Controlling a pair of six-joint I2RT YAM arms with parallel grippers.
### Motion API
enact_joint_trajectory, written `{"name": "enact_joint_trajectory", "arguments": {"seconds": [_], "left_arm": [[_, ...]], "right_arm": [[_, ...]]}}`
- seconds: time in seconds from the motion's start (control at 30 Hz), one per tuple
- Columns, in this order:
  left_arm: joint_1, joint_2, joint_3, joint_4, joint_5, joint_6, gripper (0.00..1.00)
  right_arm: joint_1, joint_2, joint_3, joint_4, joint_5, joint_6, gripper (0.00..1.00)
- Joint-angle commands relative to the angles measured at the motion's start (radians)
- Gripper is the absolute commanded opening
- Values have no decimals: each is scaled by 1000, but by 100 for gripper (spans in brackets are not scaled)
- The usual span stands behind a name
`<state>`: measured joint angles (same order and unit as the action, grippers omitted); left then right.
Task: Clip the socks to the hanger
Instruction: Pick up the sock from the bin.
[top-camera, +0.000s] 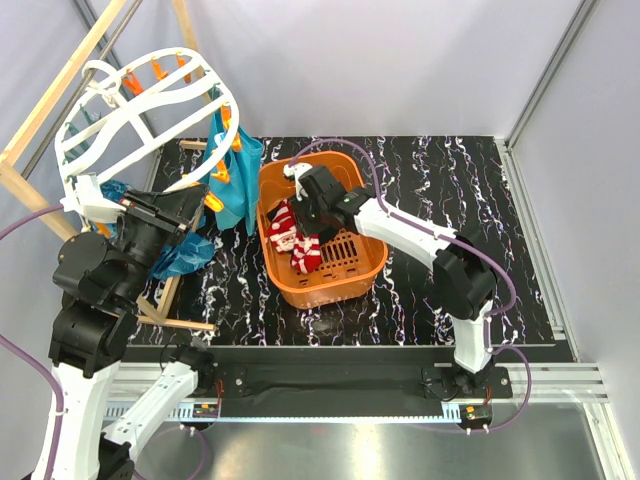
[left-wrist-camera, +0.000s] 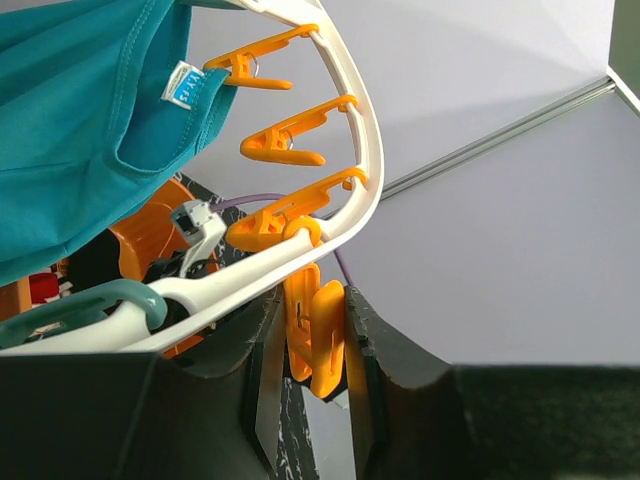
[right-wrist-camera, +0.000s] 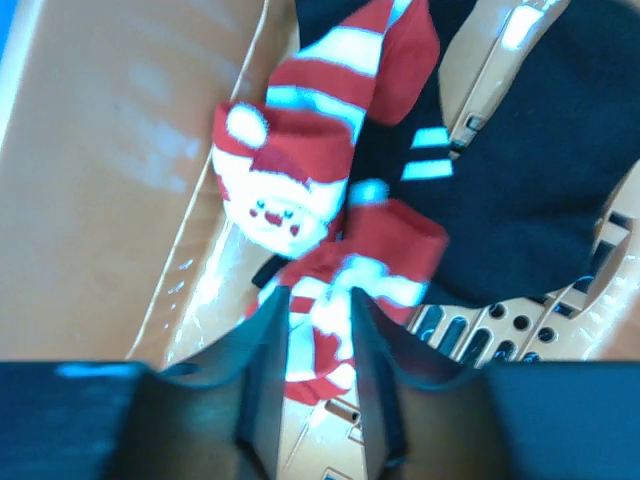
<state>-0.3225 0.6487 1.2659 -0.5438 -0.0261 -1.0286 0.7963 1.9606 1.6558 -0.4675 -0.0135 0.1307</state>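
A black marbled counter (top-camera: 500, 180); upper left, a large white oval plastic hanger (top-camera: 128, 117). At centre, an orange plastic basket (top-camera: 335, 290) holds red-and-white striped socks (top-camera: 295, 240), one just below the right fingers (right-wrist-camera: 262, 380). The left fingers (left-wrist-camera: 365, 370) pinch a small orange peg (left-wrist-camera: 315, 340).

No text, number or brand can be read in any view. The only candidate is a small blue sewn-in tag (left-wrist-camera: 182, 85) on the edge of the teal cloth (left-wrist-camera: 70, 130) at the left of the left wrist view. It seems to carry white lettering, too blurred to make out.
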Motion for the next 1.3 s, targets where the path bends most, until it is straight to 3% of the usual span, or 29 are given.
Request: {"name": "enact_joint_trajectory", "arguments": {"seconds": [0.0,0.27,0.33,0.43,0.6,0.77,0.87,1.07,1.2,1.27], "left_arm": [[-6,-3,3,21,66,9,0],[-6,-3,12,15,61,21,0],[-6,-4,12,12,63,21,0],[-4,-9,10,12,64,19,0],[-6,-12,3,15,66,19,0],[-6,-14,-7,24,74,16,0],[-4,-12,-5,27,77,15,0],[-4,-15,6,16,69,22,0],[-4,-15,4,15,71,19,0],[-4,-14,6,15,72,19,0]], "right_arm": [[-2,-23,12,23,-13,-5,39],[-8,-35,53,-63,208,161,41],[-17,-26,68,-101,233,199,48],[-60,-2,72,-187,233,265,50],[-103,-22,-2,-158,208,308,50],[-103,50,45,-190,132,297,62],[-103,89,70,-185,72,310,63],[-103,174,116,-209,17,328,63],[-103,204,163,-214,17,281,56],[-103,187,189,-206,52,258,39]]}}
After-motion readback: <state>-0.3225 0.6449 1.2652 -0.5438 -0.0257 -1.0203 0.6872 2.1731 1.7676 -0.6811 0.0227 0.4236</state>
